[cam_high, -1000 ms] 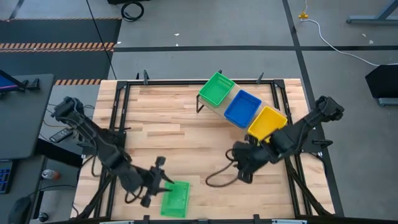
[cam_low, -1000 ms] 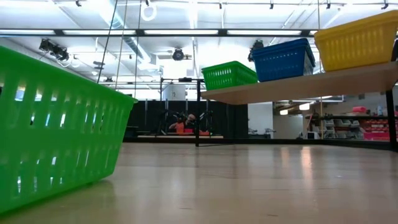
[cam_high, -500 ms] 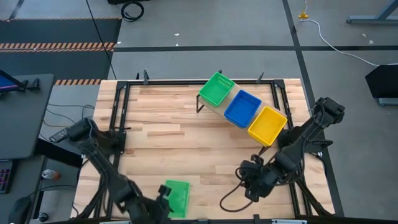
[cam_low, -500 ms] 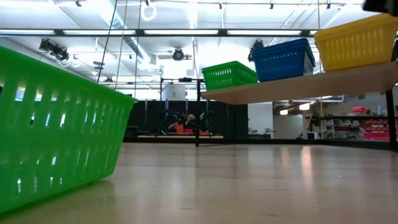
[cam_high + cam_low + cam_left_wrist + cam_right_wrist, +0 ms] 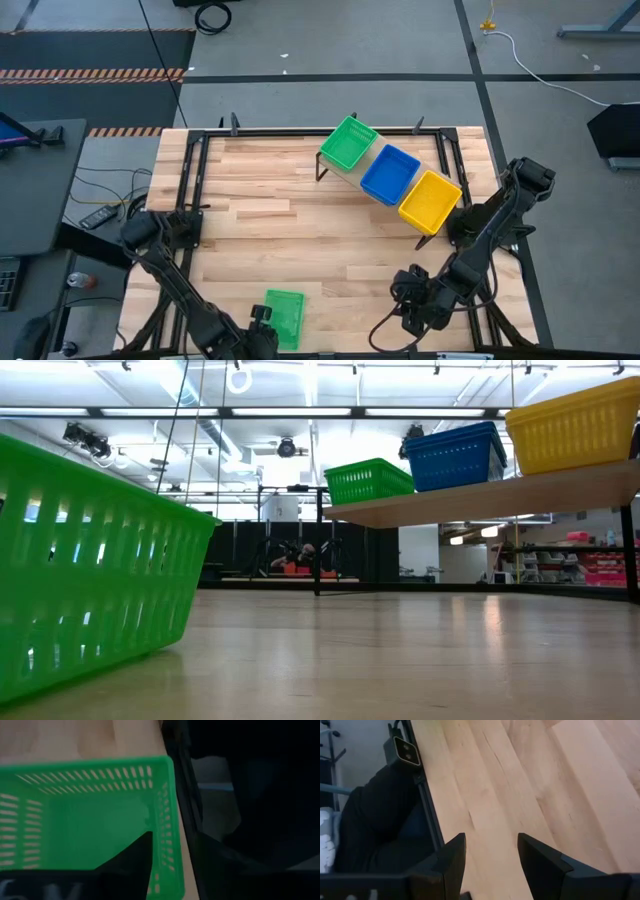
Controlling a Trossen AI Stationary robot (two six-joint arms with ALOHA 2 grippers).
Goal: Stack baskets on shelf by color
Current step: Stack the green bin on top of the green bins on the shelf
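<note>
Left gripper (image 5: 262, 322), fingers' spread indiscernible, beside a green basket (image 5: 284, 318) on the table (image 5: 300, 215); right gripper (image 5: 490, 852) parted, empty.

Both of our arms are reaching low toward the near edge of the worktop (image 5: 300, 215).
We are bending our left arm (image 5: 165, 270) from its base at the left side down to the near edge, where our left gripper (image 5: 262, 330) is sitting at the bottom of the high view; its wrist view is showing one dark finger (image 5: 131, 857), too little to tell how the jaws are standing. We are folding our right arm (image 5: 480, 235) from the right side down to the near right corner, and our right gripper (image 5: 490, 855) is hanging over bare wood with its two fingers (image 5: 451, 857) spread apart, gripping nothing.
</note>
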